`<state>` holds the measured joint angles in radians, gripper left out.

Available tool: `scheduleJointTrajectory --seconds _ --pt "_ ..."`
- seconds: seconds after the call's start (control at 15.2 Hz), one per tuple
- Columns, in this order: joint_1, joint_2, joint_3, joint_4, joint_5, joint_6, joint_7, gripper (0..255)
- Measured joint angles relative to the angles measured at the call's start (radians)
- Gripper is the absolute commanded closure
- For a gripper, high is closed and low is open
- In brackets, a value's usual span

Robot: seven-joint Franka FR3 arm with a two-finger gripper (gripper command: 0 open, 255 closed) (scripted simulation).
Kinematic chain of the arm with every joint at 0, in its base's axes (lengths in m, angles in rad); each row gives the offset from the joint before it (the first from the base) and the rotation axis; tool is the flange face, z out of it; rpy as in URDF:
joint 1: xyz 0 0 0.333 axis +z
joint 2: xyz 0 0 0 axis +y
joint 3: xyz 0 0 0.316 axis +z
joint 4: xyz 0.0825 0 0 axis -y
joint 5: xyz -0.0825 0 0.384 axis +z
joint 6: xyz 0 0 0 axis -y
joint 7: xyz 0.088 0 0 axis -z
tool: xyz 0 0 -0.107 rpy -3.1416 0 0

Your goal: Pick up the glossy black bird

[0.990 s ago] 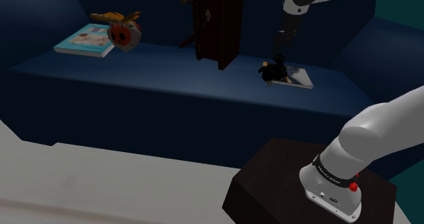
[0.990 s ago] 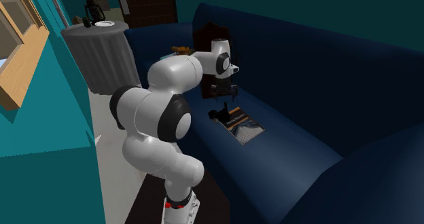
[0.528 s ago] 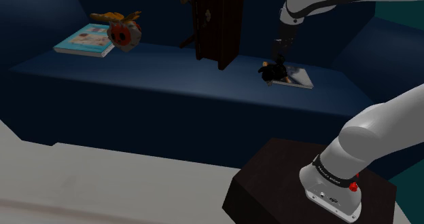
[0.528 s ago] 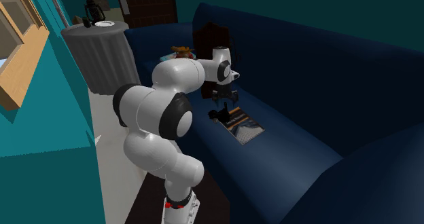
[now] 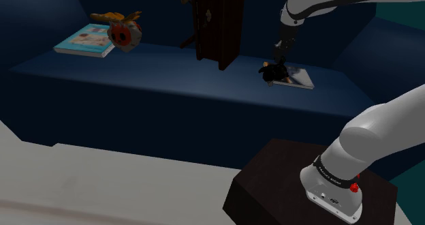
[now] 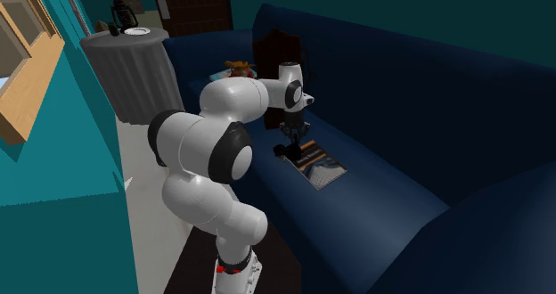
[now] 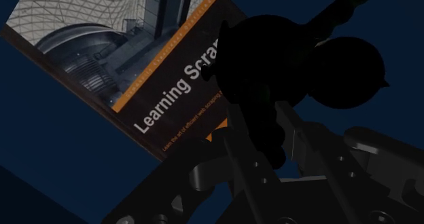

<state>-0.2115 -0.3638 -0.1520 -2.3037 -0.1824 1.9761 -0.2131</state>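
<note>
Lower than a second ago, the end effector (image 5: 278, 55) now hangs right over the bird (image 5: 274, 71), a black, round-bodied figure lying on one end of a flat book (image 5: 298, 78). The book's cover is grey with an orange stripe. Both lie on the smooth dark blue sofa (image 5: 136, 73). I cannot tell whether the end effector is wide or narrow.

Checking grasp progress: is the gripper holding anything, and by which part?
Cannot tell: the black gripper is at the glossy black bird by the grey-and-orange book; contact is hidden.
</note>
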Motion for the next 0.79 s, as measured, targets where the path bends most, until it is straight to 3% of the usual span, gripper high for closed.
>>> scheduleJointTrajectory --seconds 0.26,0.79 --pt "0.0 -0.001 0.001 0.005 0.001 -0.008 -0.001 255" --pt "0.003 -0.016 0.006 0.088 0.007 -0.107 -0.011 255"
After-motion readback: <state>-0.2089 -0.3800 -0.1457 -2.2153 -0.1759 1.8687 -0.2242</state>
